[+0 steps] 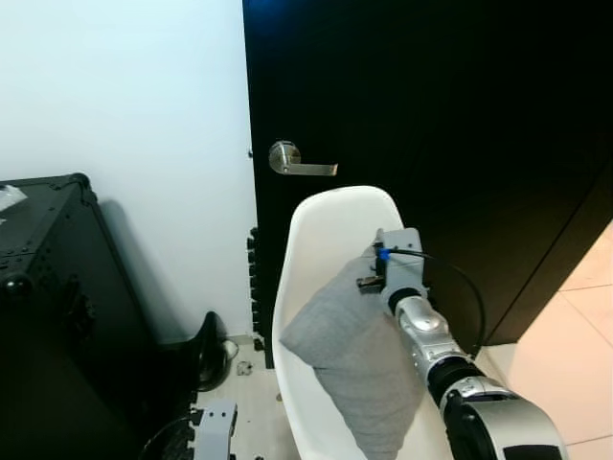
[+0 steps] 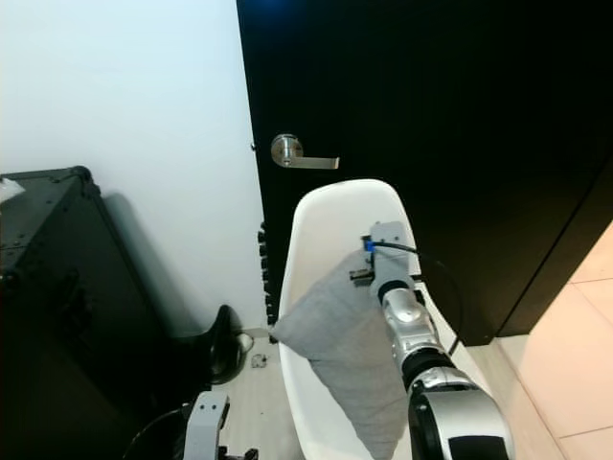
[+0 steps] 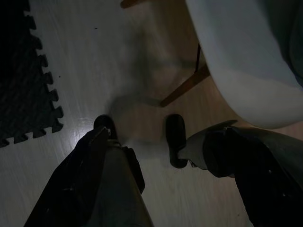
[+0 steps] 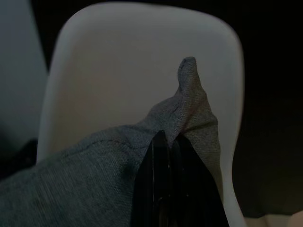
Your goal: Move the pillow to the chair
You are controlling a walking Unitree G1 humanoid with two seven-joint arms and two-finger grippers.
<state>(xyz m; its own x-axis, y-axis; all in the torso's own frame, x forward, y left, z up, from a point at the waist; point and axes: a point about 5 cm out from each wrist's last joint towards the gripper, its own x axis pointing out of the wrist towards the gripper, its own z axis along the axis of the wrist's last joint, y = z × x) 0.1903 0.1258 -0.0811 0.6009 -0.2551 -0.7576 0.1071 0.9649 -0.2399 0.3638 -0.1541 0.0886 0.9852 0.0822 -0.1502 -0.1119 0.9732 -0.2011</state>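
Observation:
A grey pillow (image 1: 356, 369) hangs over the seat of a white shell chair (image 1: 330, 230) that stands against a black door. Its lower end is down in the seat, and its top corner is held up in front of the chair back. My right gripper (image 4: 165, 144) is shut on that top corner, with the corner's tip sticking out past the fingers. The right arm (image 1: 421, 331) reaches in from the lower right. My left arm (image 1: 215, 425) hangs low beside the chair, its gripper (image 3: 161, 137) open over the floor with nothing between the fingers.
The black door (image 1: 460, 115) with a silver lever handle (image 1: 287, 158) is right behind the chair. A tall black case (image 1: 48, 297) stands at the left against the white wall. Dark foam mat tiles (image 3: 23, 75) and the chair's wooden leg (image 3: 187, 87) are on the floor.

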